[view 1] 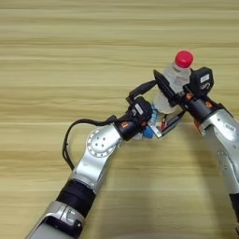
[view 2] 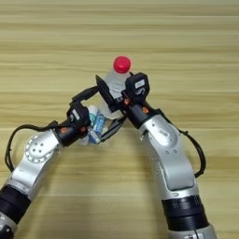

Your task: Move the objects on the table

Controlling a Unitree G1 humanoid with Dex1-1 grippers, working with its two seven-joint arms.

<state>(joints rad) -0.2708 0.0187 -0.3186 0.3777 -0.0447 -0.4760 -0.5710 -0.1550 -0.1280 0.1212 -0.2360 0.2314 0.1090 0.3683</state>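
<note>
item: clear plastic bottle with red cap (view 2: pixel 115 81). location: upright above the worktop (view 2: pixel 196 56), between the two fingers of our right hand (view 2: pixel 108 112), one black finger against its left flank, the other against its right flank. we judge the right hand to be grasping the bottle, though the contact itself is partly hidden.

item: blue tube (view 2: pixel 98 125), with a green-and-white tube (view 2: pixel 92 113) beside it. location: at the tip of our left hand (view 1: pixel 146 122), just left of the bottle. the left hand is open, not clenched on them.

handling note: both hands crowd one spot, fingers nearly touching. we judge it best to move one hand at a time, keep the bottle upright, grip below its shoulder, and clear the left hand's cable (view 1: pixel 69 140).
</note>
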